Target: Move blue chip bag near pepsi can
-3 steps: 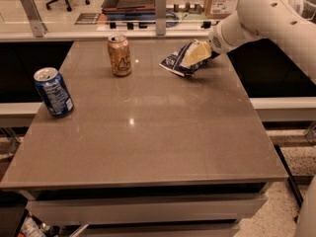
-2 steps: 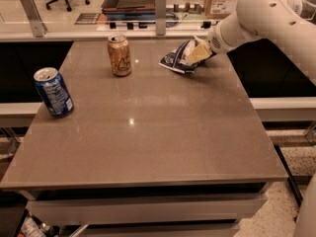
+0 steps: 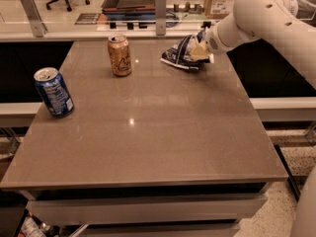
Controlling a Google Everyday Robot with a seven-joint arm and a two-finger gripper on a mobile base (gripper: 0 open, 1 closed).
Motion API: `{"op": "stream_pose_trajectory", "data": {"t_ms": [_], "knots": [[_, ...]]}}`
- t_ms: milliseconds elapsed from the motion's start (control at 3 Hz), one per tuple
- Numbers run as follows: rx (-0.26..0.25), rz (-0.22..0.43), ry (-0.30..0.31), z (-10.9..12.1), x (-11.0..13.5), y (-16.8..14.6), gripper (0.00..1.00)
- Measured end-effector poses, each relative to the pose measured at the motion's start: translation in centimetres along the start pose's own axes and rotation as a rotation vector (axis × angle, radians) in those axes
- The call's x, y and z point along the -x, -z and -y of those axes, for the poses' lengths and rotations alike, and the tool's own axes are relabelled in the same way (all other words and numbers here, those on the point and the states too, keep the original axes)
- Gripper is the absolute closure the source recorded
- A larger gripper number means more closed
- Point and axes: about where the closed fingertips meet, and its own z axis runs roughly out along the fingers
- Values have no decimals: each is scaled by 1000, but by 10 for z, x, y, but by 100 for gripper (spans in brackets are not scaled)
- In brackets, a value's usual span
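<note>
The chip bag (image 3: 178, 53) sat at the far edge of the desk (image 3: 163, 132), towards the far right corner. The claw (image 3: 199, 52) was at the bag's right end, reaching in from the right side on the white arm (image 3: 261, 19). It looked closed on that end of the bag, with a tan pad pressed against the foil. How wide the jaws stood was hidden by the bag itself. Whether the bag rested on the desk or hung just clear of it could not be told.

The blue soda can (image 3: 54, 92) stood upright by the left edge, about midway along it and well apart from the bag. A tan can (image 3: 120, 56) stood upright near the far edge, between the two and just left of the bag.

The bag was probably very light and soft, its crinkled foil partly puffed with air. It would likely sag from one pinched end and swing when carried. Foil is slippery, so a hold on the flat sealed end seemed safer than one on the puffy middle, where the jaws could slide off or crush the chips.

Most of the task remained, since the bag had to cross nearly the whole desk to the left edge. The trailing end risked knocking the tan can over, so a path passing in front of that can looked wise. The blue can would tip easily too, so the bag needed setting down beside it, not against it.
</note>
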Motion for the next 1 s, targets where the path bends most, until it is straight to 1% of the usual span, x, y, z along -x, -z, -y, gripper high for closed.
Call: {"op": "stream_pose_trajectory", "data": {"t_ms": [333,667,1000], "knots": [[3,-2,1,-1,0,-2,100],[4,-2,1,-1,0,-2,100],[23,16,1,-4,3,-2,100]]}}
